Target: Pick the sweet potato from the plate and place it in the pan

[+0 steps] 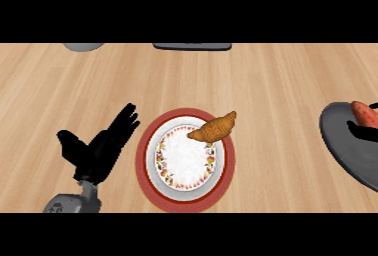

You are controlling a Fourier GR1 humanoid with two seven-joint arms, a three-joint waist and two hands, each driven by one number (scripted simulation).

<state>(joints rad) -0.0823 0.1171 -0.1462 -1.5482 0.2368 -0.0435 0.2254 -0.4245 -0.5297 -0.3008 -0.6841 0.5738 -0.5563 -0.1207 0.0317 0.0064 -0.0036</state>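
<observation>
Frankly, I can't tell if my right hand holds the sweet potato beside it; it may roll off the pan

Plate sits mid counter, croissant on its far-right rim; pan off right, sweet potato inside.

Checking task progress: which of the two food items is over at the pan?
The reddish one at the right edge, within the grey pan. The brown, croissant-like one lies on the plate, at its upper right rim.
</observation>
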